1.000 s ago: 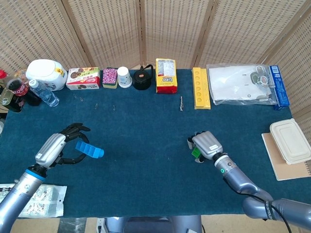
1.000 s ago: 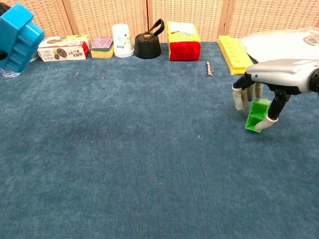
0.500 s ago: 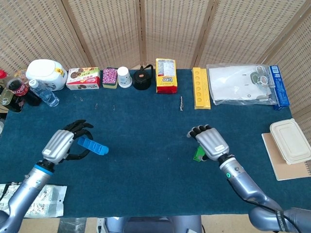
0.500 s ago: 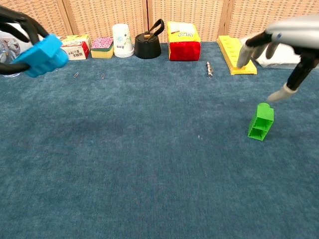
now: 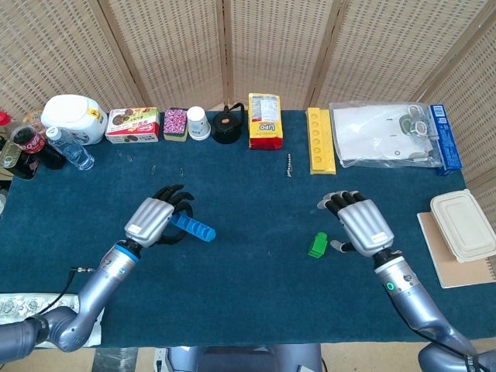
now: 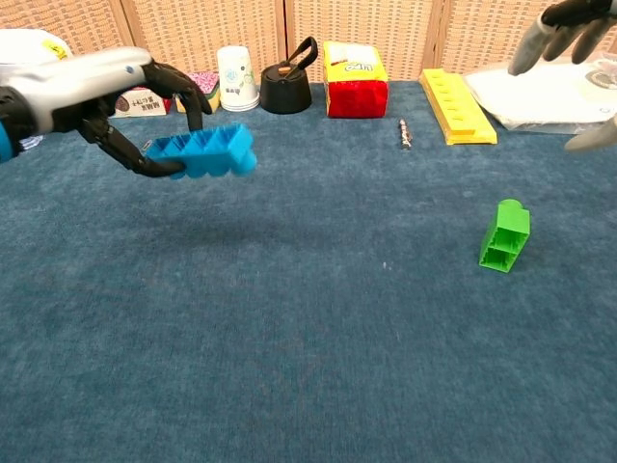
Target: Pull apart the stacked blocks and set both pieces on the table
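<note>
The left hand (image 6: pixel 116 101) grasps the blue block (image 6: pixel 202 154) above the surface (image 6: pixel 289 338). The green block (image 6: pixel 505 236) lies on the surface, the right hand (image 5: pixel 360 223) released beside it. A lidded food box (image 5: pixel 463 225) sits far right.

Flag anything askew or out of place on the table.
The green block lies tipped on its side on the cloth, open cells facing the chest camera. The blue block is off the table, held in the left hand. Nothing looks spilled or damaged.
</note>
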